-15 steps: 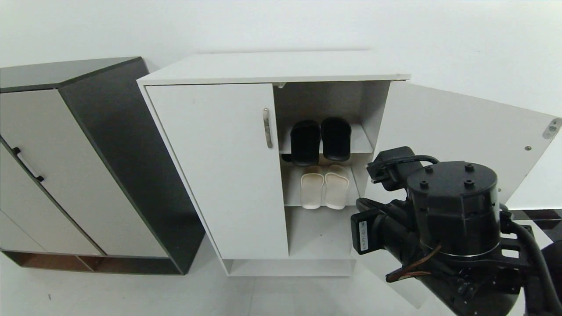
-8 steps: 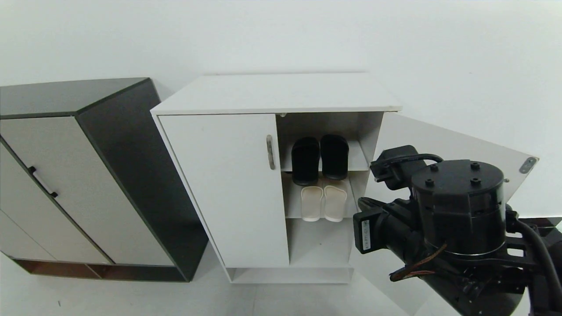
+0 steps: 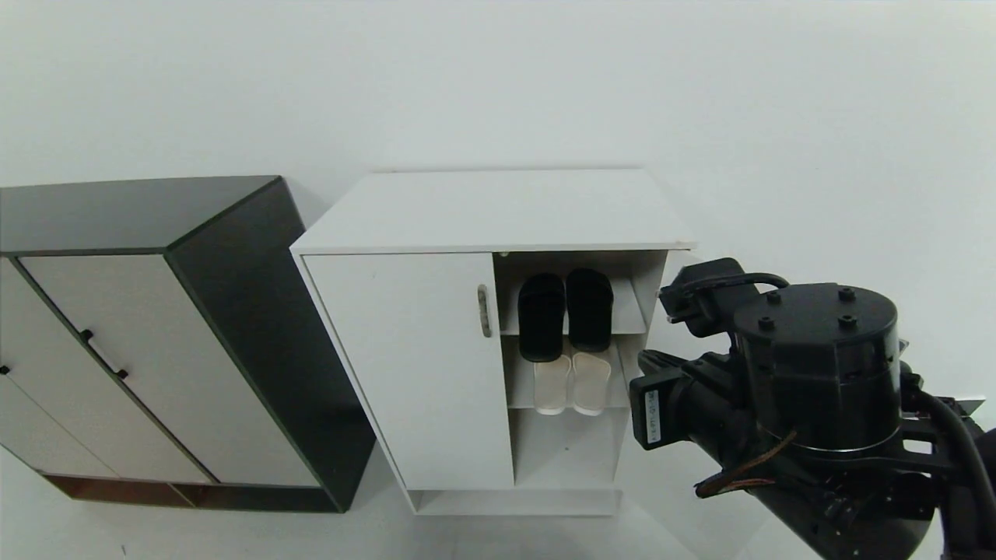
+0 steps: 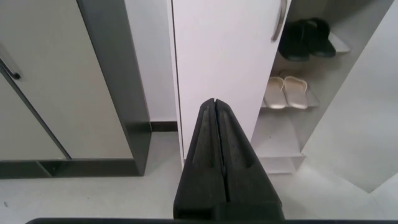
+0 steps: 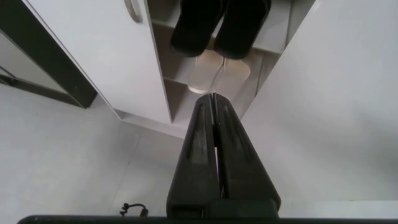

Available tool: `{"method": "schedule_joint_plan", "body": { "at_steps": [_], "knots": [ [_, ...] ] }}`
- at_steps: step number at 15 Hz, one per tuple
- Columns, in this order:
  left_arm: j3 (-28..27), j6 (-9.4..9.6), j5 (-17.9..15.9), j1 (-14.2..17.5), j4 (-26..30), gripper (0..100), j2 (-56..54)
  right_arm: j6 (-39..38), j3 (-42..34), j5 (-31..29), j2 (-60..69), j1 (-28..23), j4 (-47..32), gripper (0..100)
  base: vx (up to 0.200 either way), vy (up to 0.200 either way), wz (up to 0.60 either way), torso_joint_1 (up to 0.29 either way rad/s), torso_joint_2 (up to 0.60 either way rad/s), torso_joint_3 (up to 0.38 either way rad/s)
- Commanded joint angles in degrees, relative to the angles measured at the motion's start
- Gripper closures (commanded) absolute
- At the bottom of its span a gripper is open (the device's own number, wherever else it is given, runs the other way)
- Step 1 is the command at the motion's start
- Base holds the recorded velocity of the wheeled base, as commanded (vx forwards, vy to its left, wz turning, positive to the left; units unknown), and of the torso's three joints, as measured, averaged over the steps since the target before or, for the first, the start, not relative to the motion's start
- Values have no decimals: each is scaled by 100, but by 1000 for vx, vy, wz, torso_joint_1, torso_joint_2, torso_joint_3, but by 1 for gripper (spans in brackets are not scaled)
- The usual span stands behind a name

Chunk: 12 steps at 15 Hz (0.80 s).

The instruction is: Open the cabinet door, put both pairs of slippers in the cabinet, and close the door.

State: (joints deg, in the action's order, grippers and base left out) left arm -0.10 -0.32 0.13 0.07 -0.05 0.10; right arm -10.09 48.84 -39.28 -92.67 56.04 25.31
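The white cabinet [image 3: 498, 210] stands against the wall with its left door [image 3: 412, 365] closed and its right door [image 5: 329, 93] swung open. A pair of black slippers [image 3: 566, 311] rests on the upper shelf and a pair of white slippers [image 3: 572, 383] on the shelf below. My right gripper [image 5: 214, 96] is shut and empty, hanging in front of the open compartment beside the open door. My left gripper [image 4: 214, 102] is shut and empty too, facing the closed left door [image 4: 221, 56] at some distance. The metal handle [image 3: 483, 310] sits at that door's inner edge.
A dark cabinet with light doors [image 3: 233, 311] stands close to the left of the white one. My right arm [image 3: 817, 389] takes up the lower right of the head view. Pale bare floor [image 5: 68, 155] lies in front of both cabinets.
The whole head view has shifted: the cabinets now look smaller and lower, as the camera drew back. Both pairs of slippers stay on their shelves.
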Motion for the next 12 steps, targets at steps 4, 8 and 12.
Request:
{"method": "schedule_joint_plan", "body": {
  "at_steps": [4,8,12],
  "knots": [
    [1,-3,4,1,-4,100,-1,95,-67,17,-14,-5,9,100,0,0,0,223,-537,-320],
    [1,-3,4,1,-4,100,-1,95,-85,96,-23,-41,9,100,0,0,0,117,-278,-161],
    [1,-3,4,1,-4,100,-1,104,-120,122,-5,-49,9,100,0,0,0,4,-15,-7]
  ]
}}
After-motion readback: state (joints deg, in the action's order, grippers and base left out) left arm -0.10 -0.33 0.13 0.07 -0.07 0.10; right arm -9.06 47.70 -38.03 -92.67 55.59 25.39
